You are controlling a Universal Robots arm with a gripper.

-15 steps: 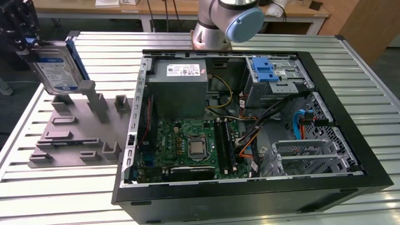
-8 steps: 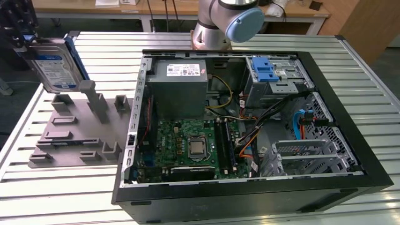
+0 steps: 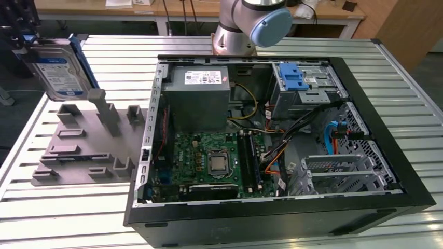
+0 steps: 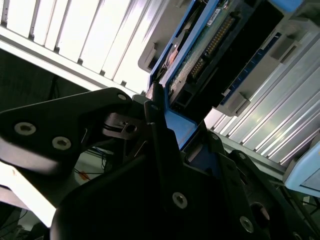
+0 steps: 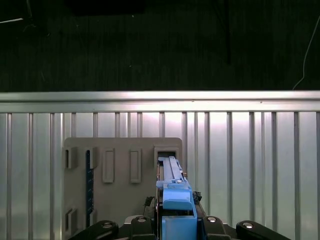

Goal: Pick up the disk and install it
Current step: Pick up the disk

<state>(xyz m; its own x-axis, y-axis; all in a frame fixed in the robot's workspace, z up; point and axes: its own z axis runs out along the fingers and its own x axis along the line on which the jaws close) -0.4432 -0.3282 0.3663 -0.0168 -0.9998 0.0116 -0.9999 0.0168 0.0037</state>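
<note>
Disk (image 3: pixel 61 72): held upright, on edge, at the exterior view's far left, with its white-and-blue label facing the camera and the blue frame running along its edges. It is well apart from the open computer case (image 3: pixel 387 197), which lies on its side at the centre and the exterior view's right.

Gripper (image 3: pixel 26 42): clamped on the disk at its upper end. In the second wrist view the gripper (image 4: pixel 172 125) has its dark fingers (image 4: pixel 156 120) pressed against the blue frame, with the disk (image 4: pixel 215 45) extending away from them and its circuit-board side and connector exposed. In the first wrist view the disk (image 5: pixel 172 190) is seen edge-on, projecting from the gripper (image 5: pixel 177 220).

Grey holder (image 3: pixel 69 155): a flat moulded plate with upright posts, lying on the slatted metal table (image 3: pixel 69 218) directly below the disk. The disk's lower edge is near the top of one post; contact cannot be determined. In the first wrist view the holder (image 5: pixel 120 150) shows an open slot just beyond the disk's far end.

Computer case interior: green circuit board (image 3: pixel 207 155), grey metal box (image 3: pixel 201 98) with a white sticker, blue latch tab (image 3: pixel 294 78) on the drive cage, loose cables. The arm's base (image 3: pixel 252 23) stands behind the case.
</note>
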